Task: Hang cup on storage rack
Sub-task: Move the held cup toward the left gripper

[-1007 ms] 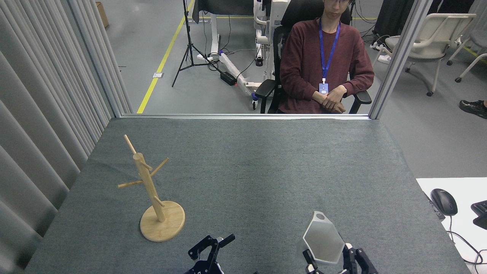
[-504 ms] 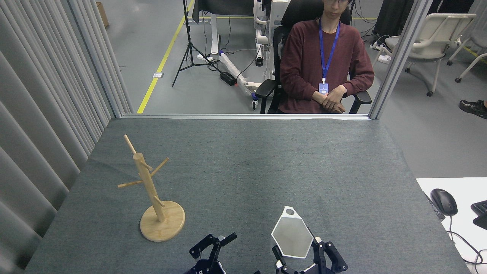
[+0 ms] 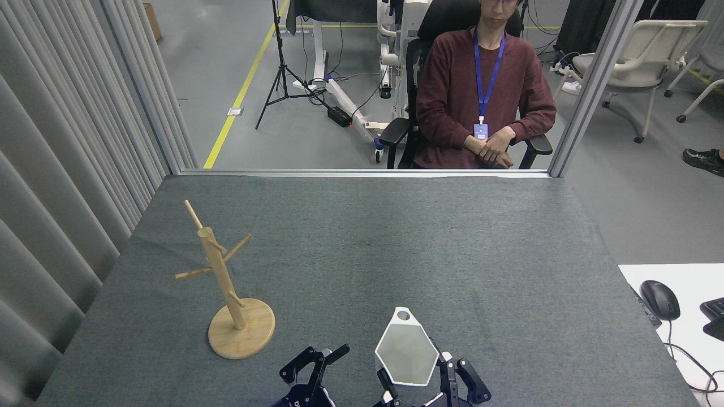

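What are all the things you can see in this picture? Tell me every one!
cup: one, white, near table edge, held in the right gripper, handle hole pointing away.
storage rack: one, light wood, left side of the table, standing upright, no cup on it.
table: one, grey cloth top.
curtain: one, grey, along the left.
person: one, dark red top, blue lanyard, seated behind the table.
tripod: one, black, on the floor behind.
white chair: one, far right.
computer mouse: one, black, on a white desk at right.
left gripper: black, open, bottom edge.
right gripper: black, around the cup.
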Motion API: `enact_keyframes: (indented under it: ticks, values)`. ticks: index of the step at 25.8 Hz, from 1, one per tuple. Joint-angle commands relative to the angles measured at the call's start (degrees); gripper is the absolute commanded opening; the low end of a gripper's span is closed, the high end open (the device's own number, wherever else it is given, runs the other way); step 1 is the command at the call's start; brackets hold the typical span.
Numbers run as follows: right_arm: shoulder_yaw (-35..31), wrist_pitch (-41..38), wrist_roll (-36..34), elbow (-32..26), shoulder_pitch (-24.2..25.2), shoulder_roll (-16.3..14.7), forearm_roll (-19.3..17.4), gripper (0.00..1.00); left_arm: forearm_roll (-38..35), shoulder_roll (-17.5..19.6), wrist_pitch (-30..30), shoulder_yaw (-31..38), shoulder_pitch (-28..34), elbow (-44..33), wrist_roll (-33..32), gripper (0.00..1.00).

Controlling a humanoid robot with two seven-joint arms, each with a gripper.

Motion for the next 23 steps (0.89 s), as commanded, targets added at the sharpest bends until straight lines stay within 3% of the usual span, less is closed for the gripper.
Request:
enact_keyframes:
  ticks: [1,23]
  values:
    - [1.64,0.76,0.0,0.0,-0.01,0.21,1.49,0.55,0.0,-0.04,-0.04,0.02,-0.09,-0.1,-0.01,1.0]
    - [8.85,4.45,0.0,0.88,-0.1,0.56,4.66,0.55,0.0,0.05,-0.04,-0.16,-0.8,-0.89,-0.01,1.0]
